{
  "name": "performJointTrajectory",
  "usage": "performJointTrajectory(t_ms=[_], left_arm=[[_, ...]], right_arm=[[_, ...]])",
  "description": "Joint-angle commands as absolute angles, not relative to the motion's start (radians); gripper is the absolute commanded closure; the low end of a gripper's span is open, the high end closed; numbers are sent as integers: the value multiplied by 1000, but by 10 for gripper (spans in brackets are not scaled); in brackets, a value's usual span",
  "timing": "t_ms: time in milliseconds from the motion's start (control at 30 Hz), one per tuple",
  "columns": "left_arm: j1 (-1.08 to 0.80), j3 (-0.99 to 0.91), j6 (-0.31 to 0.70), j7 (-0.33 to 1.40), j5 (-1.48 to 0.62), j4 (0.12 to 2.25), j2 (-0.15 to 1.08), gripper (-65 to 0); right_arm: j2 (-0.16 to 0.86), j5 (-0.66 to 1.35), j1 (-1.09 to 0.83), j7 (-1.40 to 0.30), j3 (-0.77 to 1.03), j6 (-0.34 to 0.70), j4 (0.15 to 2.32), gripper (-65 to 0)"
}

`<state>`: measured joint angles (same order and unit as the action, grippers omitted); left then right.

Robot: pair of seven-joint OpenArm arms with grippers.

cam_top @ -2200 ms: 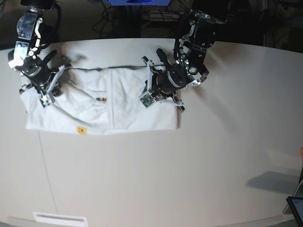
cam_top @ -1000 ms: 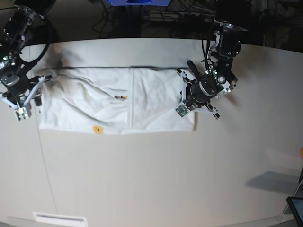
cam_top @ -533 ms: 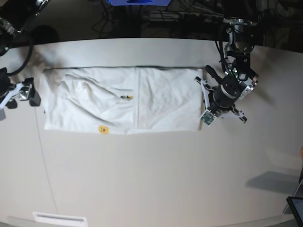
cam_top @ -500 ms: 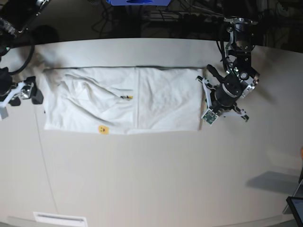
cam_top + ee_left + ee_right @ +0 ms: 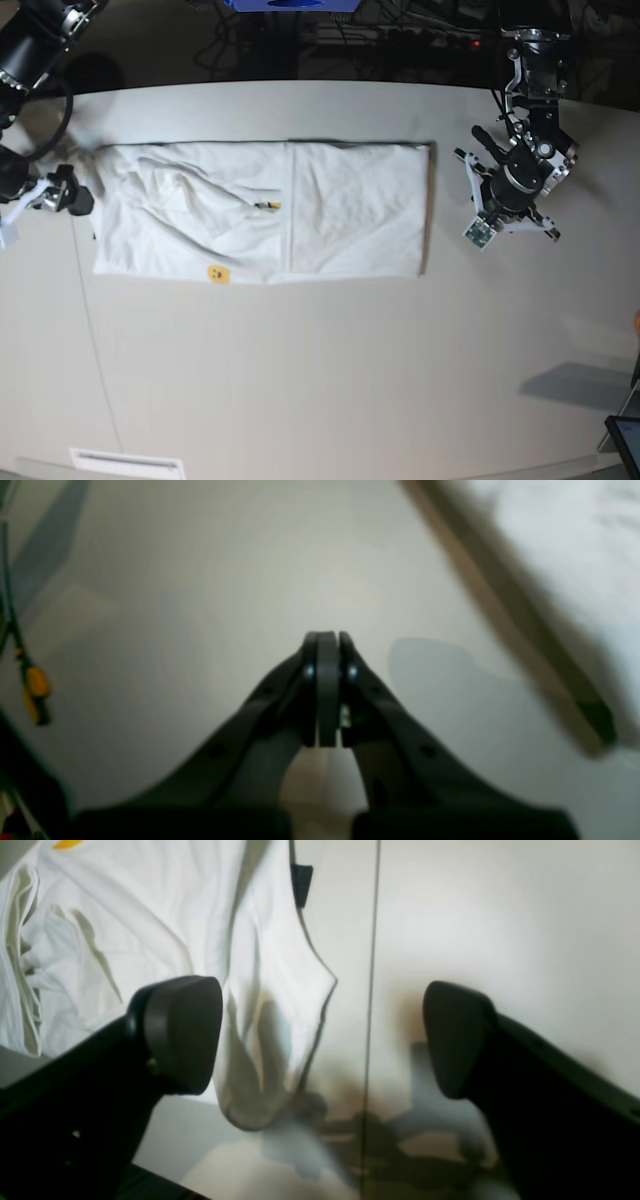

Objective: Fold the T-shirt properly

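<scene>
The T-shirt (image 5: 265,212) is lying flat on the surface (image 5: 330,370), stretched into a long band running from nine o'clock to three o'clock across the upper half of the base view. Both long edges are looking fairly straight, so the lengthwise folding appears to be done: the sleeves and sides are seemingly tucked in, with a vertical crease showing near the middle and a small yellow spot of print peeking out along the six o'clock edge. The nine o'clock half is carrying more wrinkles and bunched layers than the three o'clock half.

Neither arm is touching the cloth. The left gripper (image 5: 327,645) is sitting just off the three o'clock end with its jaws pressed together on nothing. The right gripper (image 5: 322,1037) is hovering at the nine o'clock end, jaws spread wide and empty, with a loose corner of cloth lying between them in its wrist view.

What is probably remaining is the crosswise folding, bringing one short end over toward the other, perhaps after smoothing the rumpled end.
</scene>
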<state>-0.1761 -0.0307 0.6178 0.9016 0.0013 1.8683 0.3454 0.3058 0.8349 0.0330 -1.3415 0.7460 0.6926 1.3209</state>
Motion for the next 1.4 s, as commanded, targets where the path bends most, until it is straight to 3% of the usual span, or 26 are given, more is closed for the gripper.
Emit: performJointTrajectory(t_ms=[0,333,1367], left_arm=[[-170,-38,607,898,10,1877,364,0],[-197,-38,608,900,156,1850,331,0],[-120,27,610,897,156,1764,226,0]], right_arm=[[325,851,50,-1334,743,698,1313,-617],[325,851,64,-1337,740,698,1271,-617],[265,845,-4,-1337,639,698,1276,-614]])
